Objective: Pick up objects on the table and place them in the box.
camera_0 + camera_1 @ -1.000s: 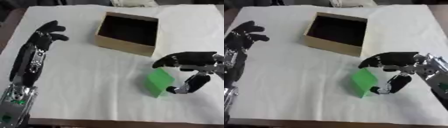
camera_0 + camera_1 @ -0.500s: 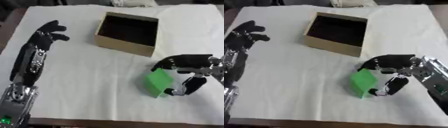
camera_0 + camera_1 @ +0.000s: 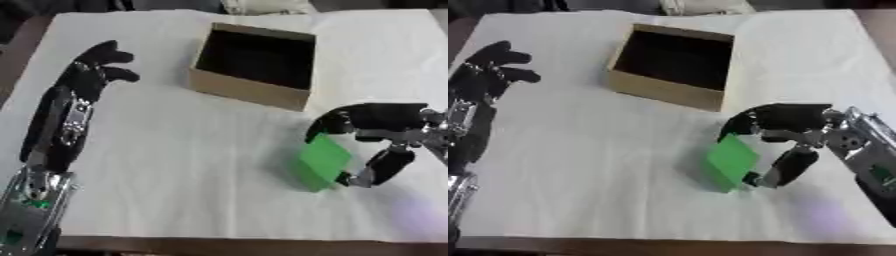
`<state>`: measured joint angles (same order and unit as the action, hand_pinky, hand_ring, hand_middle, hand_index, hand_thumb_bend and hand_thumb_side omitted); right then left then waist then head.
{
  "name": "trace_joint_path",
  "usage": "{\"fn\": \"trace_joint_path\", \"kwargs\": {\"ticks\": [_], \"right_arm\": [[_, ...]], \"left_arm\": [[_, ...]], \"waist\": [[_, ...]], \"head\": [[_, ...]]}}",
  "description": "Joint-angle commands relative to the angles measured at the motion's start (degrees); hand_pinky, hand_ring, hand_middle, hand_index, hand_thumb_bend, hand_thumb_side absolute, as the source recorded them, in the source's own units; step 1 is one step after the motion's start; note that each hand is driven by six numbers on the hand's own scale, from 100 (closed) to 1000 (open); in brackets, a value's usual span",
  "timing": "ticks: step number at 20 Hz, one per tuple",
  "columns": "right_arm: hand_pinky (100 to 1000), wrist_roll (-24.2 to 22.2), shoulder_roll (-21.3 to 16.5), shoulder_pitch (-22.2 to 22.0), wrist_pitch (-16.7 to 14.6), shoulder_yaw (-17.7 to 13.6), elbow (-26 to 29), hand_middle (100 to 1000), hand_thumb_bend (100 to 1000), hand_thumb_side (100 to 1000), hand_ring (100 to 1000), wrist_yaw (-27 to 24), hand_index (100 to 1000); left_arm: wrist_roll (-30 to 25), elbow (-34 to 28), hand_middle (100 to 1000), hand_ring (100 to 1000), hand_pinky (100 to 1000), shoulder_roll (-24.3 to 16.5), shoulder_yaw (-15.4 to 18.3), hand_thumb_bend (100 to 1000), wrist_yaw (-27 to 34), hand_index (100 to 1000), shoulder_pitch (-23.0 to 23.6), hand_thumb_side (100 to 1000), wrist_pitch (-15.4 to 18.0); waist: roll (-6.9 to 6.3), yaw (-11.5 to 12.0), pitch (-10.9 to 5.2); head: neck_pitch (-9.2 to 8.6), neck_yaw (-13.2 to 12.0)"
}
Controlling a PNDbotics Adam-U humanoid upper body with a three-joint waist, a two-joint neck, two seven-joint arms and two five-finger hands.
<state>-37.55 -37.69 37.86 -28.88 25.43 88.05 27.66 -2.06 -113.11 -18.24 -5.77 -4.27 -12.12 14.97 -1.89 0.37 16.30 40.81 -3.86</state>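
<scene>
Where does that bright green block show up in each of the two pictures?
Left eye view: green block sits right of centre, lower half, between the right hand's fingers and thumb.
Right eye view: same block, nearer the centre, lower half.
Shared landmark: the open cardboard box, up and to the left of the block in both.

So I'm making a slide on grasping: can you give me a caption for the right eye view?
Right hand curled around a green block beside the open cardboard box; left hand idle.
</scene>
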Motion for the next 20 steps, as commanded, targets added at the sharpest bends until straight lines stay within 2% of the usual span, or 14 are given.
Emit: {"fn": "trace_joint_path", "kwargs": {"ticks": [1, 2, 13, 17, 20], "right_arm": [[928, -14.42, -2.53, 1.5, -13.09, -2.28, 2.58, 828, 100, 344, 906, -2.96, 599], [929, -14.42, -3.12, 1.67, -12.66, -2.71, 3.07, 829, 100, 329, 907, -3.79, 601], [934, -14.39, -11.85, 1.57, -7.15, -7.67, 8.01, 832, 100, 300, 908, -12.55, 602], [937, -13.7, -14.18, 1.62, -4.54, -10.55, 7.31, 835, 100, 288, 909, -13.95, 611], [937, -12.74, -14.91, 2.19, -2.78, -12.81, 4.64, 834, 100, 276, 909, -14.16, 612]], "left_arm": [[0.15, -1.36, 751, 692, 828, -1.57, 0.63, 100, 0.1, 916, -0.71, 961, 0.07], [0.27, -1.42, 752, 693, 828, -1.83, 0.81, 100, 0.09, 916, -0.73, 919, 0.09], [2.93, -1.48, 752, 694, 826, -3.44, 3.77, 100, -0.75, 914, -0.82, 904, 1.13], [3.07, -1.48, 752, 695, 825, -3.3, 3.51, 100, -0.44, 914, -1.67, 902, 1.9], [2.5, -1.48, 752, 695, 825, -2.89, 2.86, 100, 0.03, 914, -2.3, 902, 2.36]], "waist": [[0.05, -0.09, -1.02], [0.07, -0.09, -1.08], [0.72, 1.01, -1.63], [1.03, 2.67, -1.68], [1.14, 4.06, -1.56]], "head": [[0.06, -0.08], [0.07, -0.08], [-0.12, 0.45], [-0.73, 1.42], [-1.47, 2.35]]}}
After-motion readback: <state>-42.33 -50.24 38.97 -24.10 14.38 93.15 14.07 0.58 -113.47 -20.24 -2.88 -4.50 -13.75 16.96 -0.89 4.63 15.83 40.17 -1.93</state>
